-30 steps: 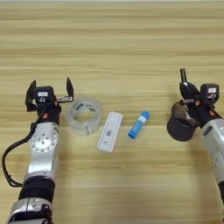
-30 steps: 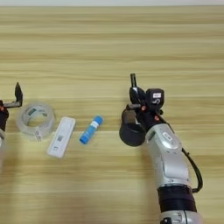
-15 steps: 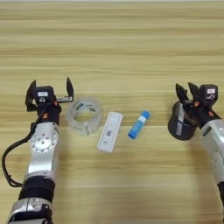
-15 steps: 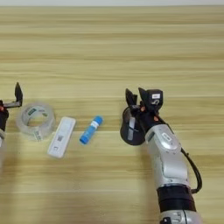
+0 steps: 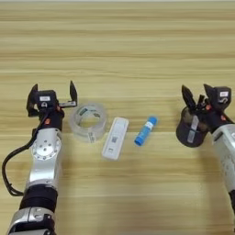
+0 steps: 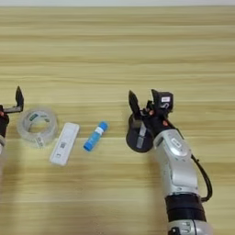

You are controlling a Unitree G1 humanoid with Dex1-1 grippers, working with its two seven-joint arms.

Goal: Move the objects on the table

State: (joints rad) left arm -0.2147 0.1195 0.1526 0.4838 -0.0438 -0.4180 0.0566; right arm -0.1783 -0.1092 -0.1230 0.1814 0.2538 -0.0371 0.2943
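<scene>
- Right gripper hung directly over the dark mesh cup, its 2 black fingers spread apart, one at the cup's left rim and the other toward its right side, gripping nothing.
- A pale strip showed inside the cup; what it was could not be told.
- Left gripper stood at the left of the table, its 2 fingers spread wide apart and pointing toward the far side, empty.
- Its right finger sat just beside the far-left edge of the clear tape roll; whether it touched the roll could not be told.
- The tape roll lay flat on the wood, just right of the left arm's wrist, its open centre facing up.
- Right of the roll lay the flat white device, long axis slanting from near-left to far-right, close to the roll but apart from it.
- Further right lay the blue tube on its side, slanted the same way, with a white band near its far end.
- The tube lay between the white device and the mesh cup, apart from both.
- All 3 items formed a loose row across the middle of the table, from left gripper to right gripper.
- The far half of the table showed only bare striped wood.
</scene>
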